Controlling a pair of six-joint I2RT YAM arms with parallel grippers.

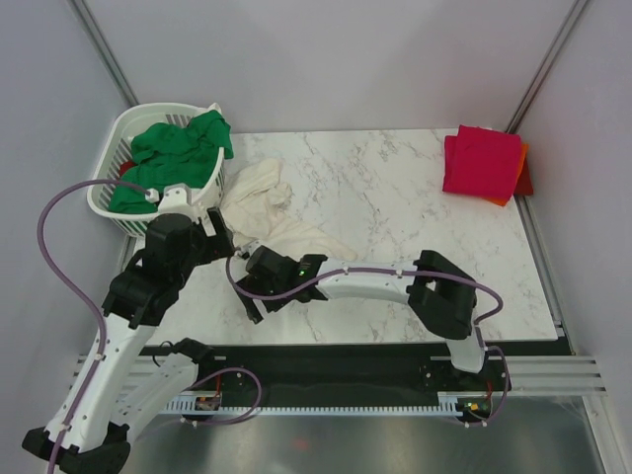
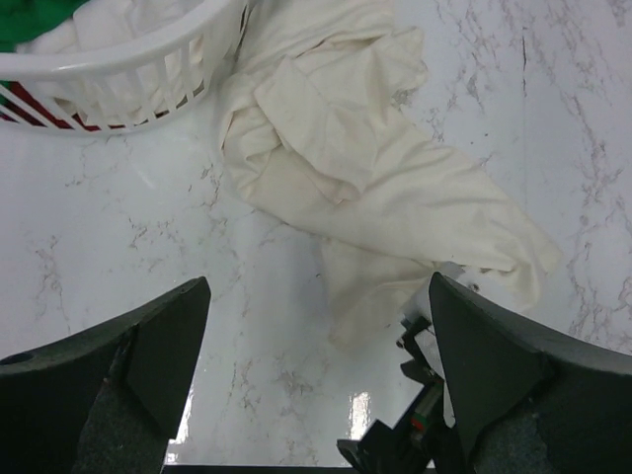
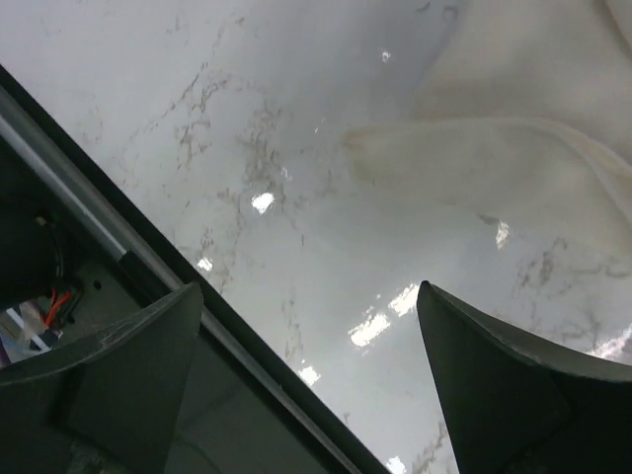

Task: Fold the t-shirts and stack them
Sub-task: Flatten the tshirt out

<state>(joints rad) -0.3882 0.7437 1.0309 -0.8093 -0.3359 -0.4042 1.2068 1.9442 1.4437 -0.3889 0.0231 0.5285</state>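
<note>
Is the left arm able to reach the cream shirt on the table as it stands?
Probably yes. The left tool is open above the table, and the cream shirt lies just ahead with nothing between. The basket sits off to the side; the right tool hovers close by, so mind it.

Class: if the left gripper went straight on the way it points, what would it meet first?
Most likely the cream-white t-shirt crumpled on the table just ahead of its open fingers; depth is unclear.

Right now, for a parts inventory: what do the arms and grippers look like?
The left arm and right arm have white shells, black joints and a purple cable along each. The left gripper and right gripper are black, with broad wedge-shaped fingers.
</note>
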